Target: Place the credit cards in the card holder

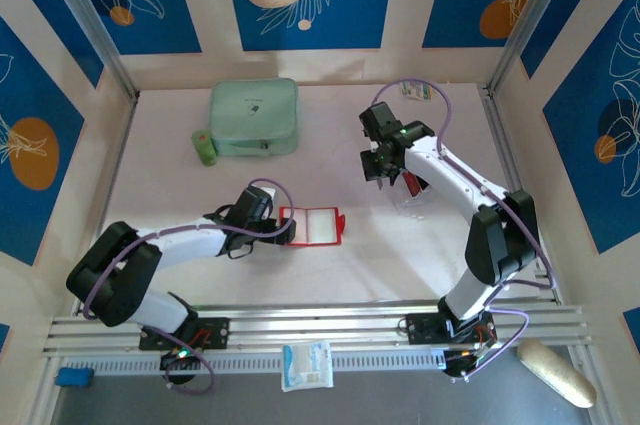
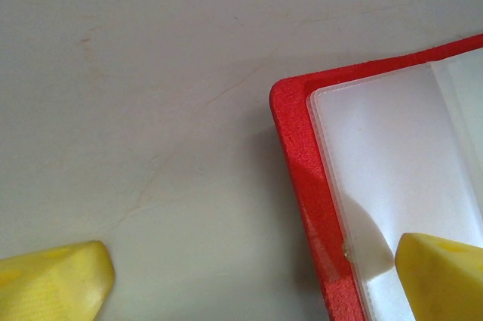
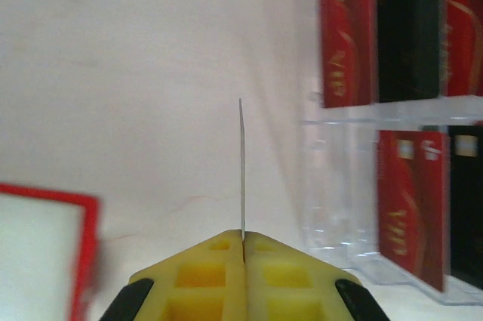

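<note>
The card holder (image 1: 312, 225) lies open on the table, a red cover with clear inner sleeves (image 2: 392, 155). My left gripper (image 1: 283, 228) is open and straddles its left edge: one yellow fingertip (image 2: 441, 276) is over the sleeve, the other (image 2: 53, 279) over bare table. Further back and to the right, my right gripper (image 1: 383, 173) is shut on one credit card (image 3: 241, 170). That card is seen edge-on, standing up from the closed pads, above the table. More red and black credit cards (image 3: 347, 41) stand in the clear tiered stand (image 1: 410, 195) to its right. The card holder's corner (image 3: 45, 253) is at the lower left.
A mint-green case (image 1: 254, 117) sits at the back left with a small green object (image 1: 204, 147) beside it. A small packet (image 1: 418, 92) lies at the back right. A white pouch (image 1: 306, 365) and a beige object (image 1: 555, 373) lie beyond the front rail.
</note>
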Controlling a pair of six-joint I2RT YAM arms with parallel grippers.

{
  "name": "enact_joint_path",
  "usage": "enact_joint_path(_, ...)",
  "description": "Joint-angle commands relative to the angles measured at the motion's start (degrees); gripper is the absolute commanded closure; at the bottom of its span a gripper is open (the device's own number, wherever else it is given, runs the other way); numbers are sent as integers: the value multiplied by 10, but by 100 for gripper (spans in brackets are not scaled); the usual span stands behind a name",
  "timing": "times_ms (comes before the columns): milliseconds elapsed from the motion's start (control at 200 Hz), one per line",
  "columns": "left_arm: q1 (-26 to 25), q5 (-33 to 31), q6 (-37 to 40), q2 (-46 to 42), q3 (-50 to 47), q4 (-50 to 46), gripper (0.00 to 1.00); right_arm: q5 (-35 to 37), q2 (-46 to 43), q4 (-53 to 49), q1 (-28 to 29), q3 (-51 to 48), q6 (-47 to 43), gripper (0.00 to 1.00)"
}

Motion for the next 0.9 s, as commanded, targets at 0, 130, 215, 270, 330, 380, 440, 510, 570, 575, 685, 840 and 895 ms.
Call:
enact_joint_path(0, 5, 10, -10, 9, -8, -10, 0, -89, -16, 15, 30, 5, 44, 100)
enact_joint_path(130, 5, 5, -14, 3, -8, -17, 0, -162, -12, 71, 66, -13, 88, 100)
enact_joint_path(215, 5, 0, -16, 2, -10, -19, 0, -204, -4, 112, 85, -32, 120, 100)
enact_joint_path(270, 5, -3, -17, 4, -9, -21, 0, -222, 2, 140, 96, -45, 137, 100)
enact_joint_path(330, 5, -5, -18, 5, -9, -24, 0, -241, 11, 166, 103, -57, 153, 100)
enact_joint_path(380, 5, -9, -20, 4, -9, -26, 0, -254, 20, 185, 107, -66, 165, 100)
enact_joint_path(440, 5, -15, -23, 2, -9, -28, 0, -268, 31, 202, 111, -74, 176, 100)
enact_joint_path(510, 5, -22, -27, -1, -11, -33, 0, -278, 44, 219, 115, -82, 184, 100)
enact_joint_path(570, 5, -26, -30, -4, -12, -34, 0, -284, 52, 228, 119, -86, 188, 100)
enact_joint_path(575, 6, -27, -30, -4, -12, -34, 0, -284, 53, 228, 118, -86, 188, 100)
enact_joint_path(685, 5, -30, -33, -6, -13, -37, 0, -290, 65, 240, 124, -96, 191, 100)
enact_joint_path(840, 5, -31, -38, -3, -15, -38, 0, -291, 75, 252, 129, -115, 193, 100)
enact_joint_path(895, 5, -31, -38, -2, -13, -39, 0, -293, 78, 257, 132, -122, 194, 100)
